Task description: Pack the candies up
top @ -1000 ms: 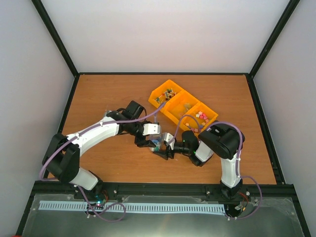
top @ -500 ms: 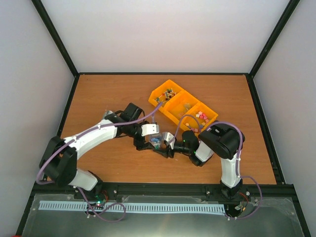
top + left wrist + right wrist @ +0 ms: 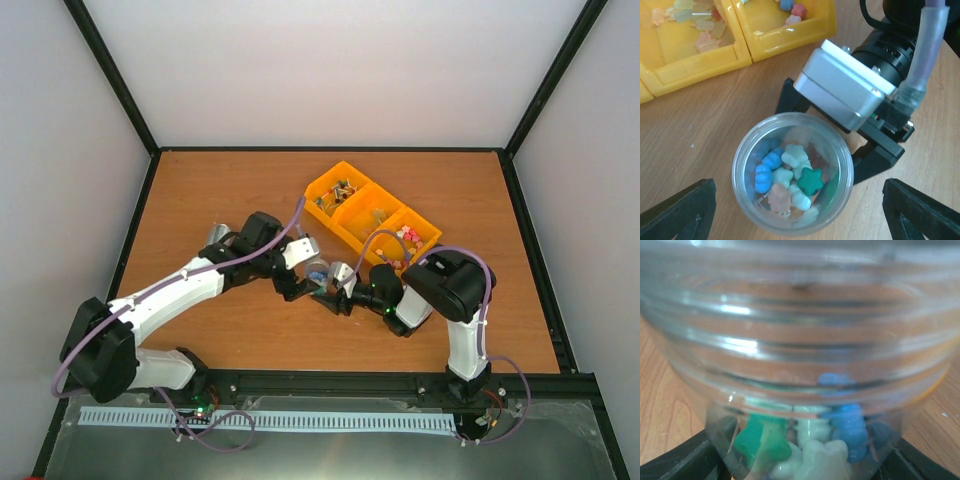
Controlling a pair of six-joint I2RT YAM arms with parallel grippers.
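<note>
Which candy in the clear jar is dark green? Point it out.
The star-shaped candy toward the right inside the clear jar, seen by the left wrist camera. Its neighbours are pale mint, blue or pinkish.

Clad in white shells [image 3: 180,290] with black joints, trailed by lilac cables [image 3: 930,35]. Behind the right pincer [image 3: 825,140], capped with a silver block [image 3: 845,85] bearing two screws; tipped with black fingers [image 3: 875,160].

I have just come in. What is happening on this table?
Two robot arms are packing candies into a clear jar. The right gripper holds the jar upright, one finger on each side. The jar is partly filled with blue, green, white and pink pieces. The left gripper hangs open above it, touching nothing. More candies lie in the yellow bins nearby.
</note>
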